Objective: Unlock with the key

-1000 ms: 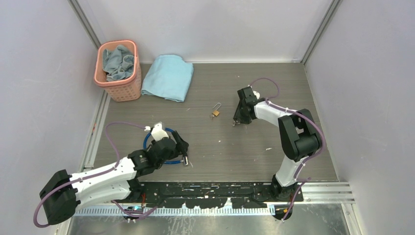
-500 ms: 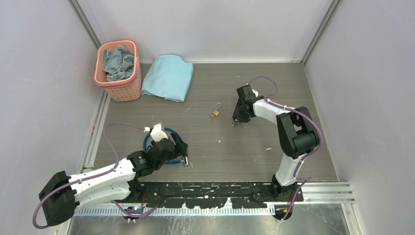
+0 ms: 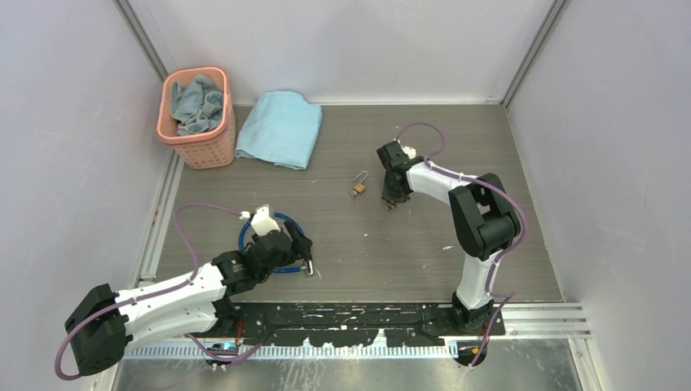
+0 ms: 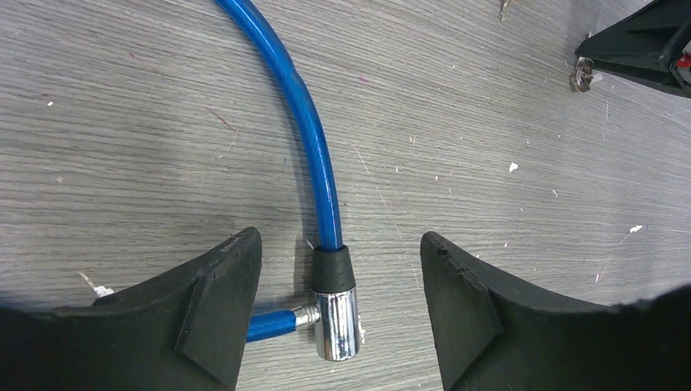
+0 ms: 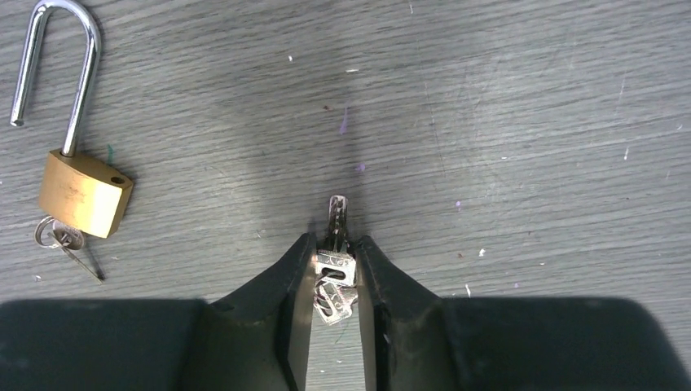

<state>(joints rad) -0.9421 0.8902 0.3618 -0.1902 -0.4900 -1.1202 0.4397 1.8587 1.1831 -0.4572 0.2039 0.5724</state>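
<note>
My right gripper is closing on the head of a tiny silvery key; its blade points forward on the table, and a second small key lies between the fingers. The small brass padlock lies to the left, one end of its silver shackle free, with a small ring and key at its base. In the top view the right gripper is just right of the padlock. My left gripper is open and empty, straddling the blue cable and its silver end.
A pink basket holding cloth and a folded light blue towel sit at the back left. Grey walls close in the table on three sides. The left gripper rests near the front left over the cable loop.
My right gripper has moved left, closer to the padlock, and is closing on the key. The left arm has barely moved.
</note>
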